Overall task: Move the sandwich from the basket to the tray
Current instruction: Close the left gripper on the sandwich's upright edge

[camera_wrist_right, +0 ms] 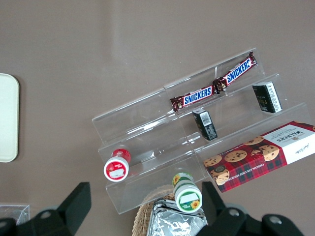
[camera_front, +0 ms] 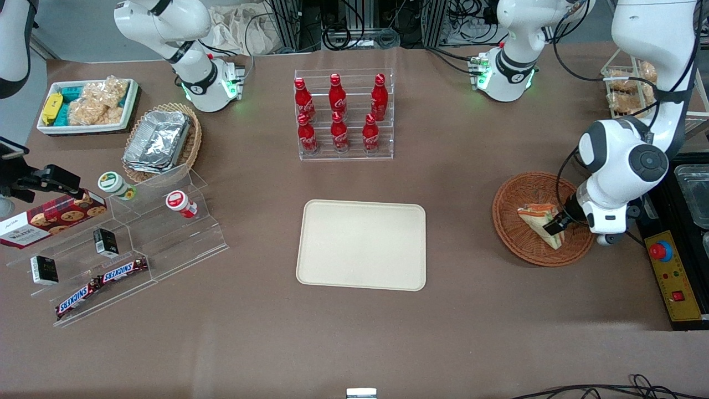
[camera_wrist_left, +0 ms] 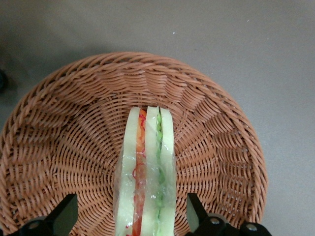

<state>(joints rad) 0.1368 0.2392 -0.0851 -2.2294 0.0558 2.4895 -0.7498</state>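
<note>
**Colours and patterns on the table**

Reddish-brown woven weave on the basket [camera_front: 523, 194]. In it, sandwich [camera_wrist_left: 145, 172]: pale bread, orange-red and green filling stripes under clear wrap. Black gripper [camera_wrist_left: 130, 216] with fingers spread either side of the sandwich. Cream-beige, plain tray [camera_front: 361, 244]. Brown table covering [camera_front: 354, 332]. Red bottles [camera_front: 338, 113] with white lettering, in a clear rack. Crinkled silver foil containers [camera_front: 157, 140] in a paler wicker basket. Red tartan biscuit box [camera_front: 50, 218] printed with cookies. Brown Snickers bars [camera_front: 101, 282], blue lettering on white.
</note>
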